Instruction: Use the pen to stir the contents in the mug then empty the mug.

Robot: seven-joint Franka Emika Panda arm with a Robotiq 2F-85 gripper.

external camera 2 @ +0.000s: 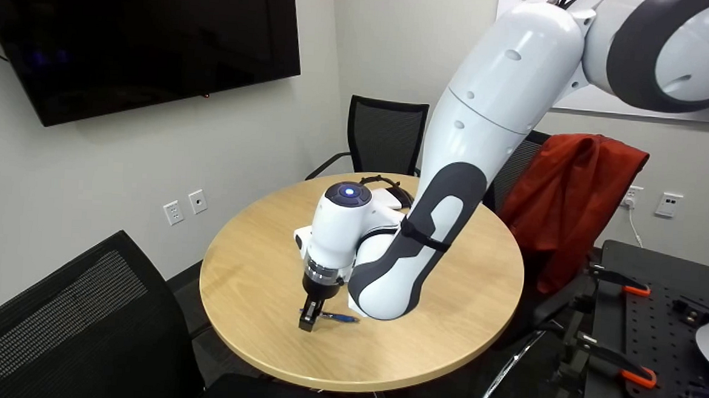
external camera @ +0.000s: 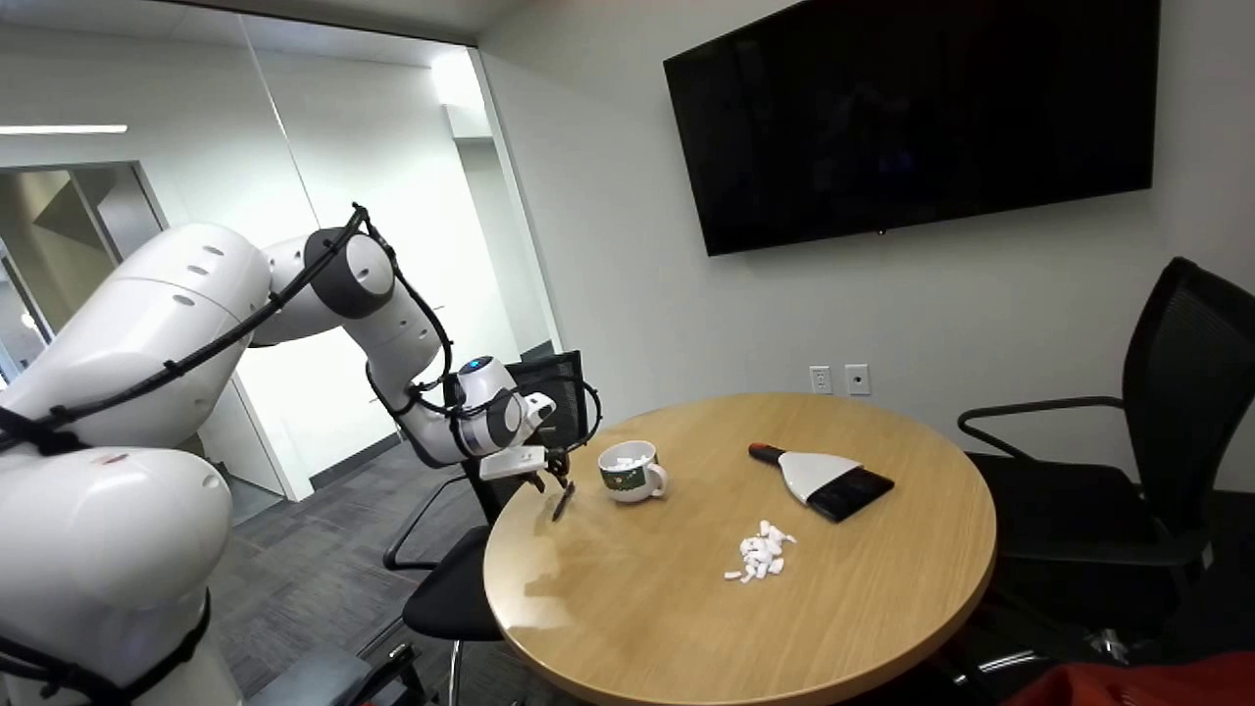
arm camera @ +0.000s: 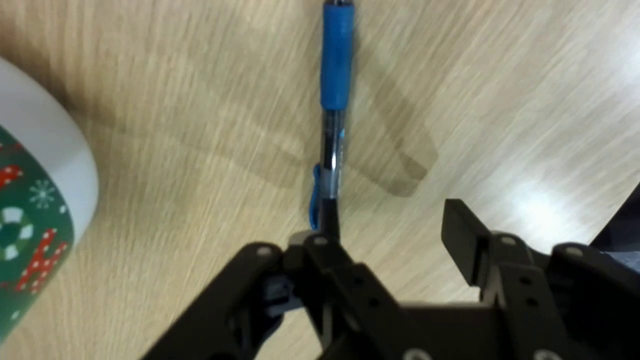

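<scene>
Low in the wrist view, the end effector (arm camera: pixel 387 235) is spread partway and grips nothing; the blue pen (arm camera: pixel 334 117) is at upper centre, the snowflake-printed mug (arm camera: pixel 42 192) at left.

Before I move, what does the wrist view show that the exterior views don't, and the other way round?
Wrist only: the snowflake and dotted red letters on the mug.

Exterior only: in an exterior view, white bits on the table and inside the mug, its handle, and a brush-like tool; in both exterior views, the wall screen and arm.

Shared: the pen, fingers and table in all views; the mug in the wrist view and an exterior view.
</scene>
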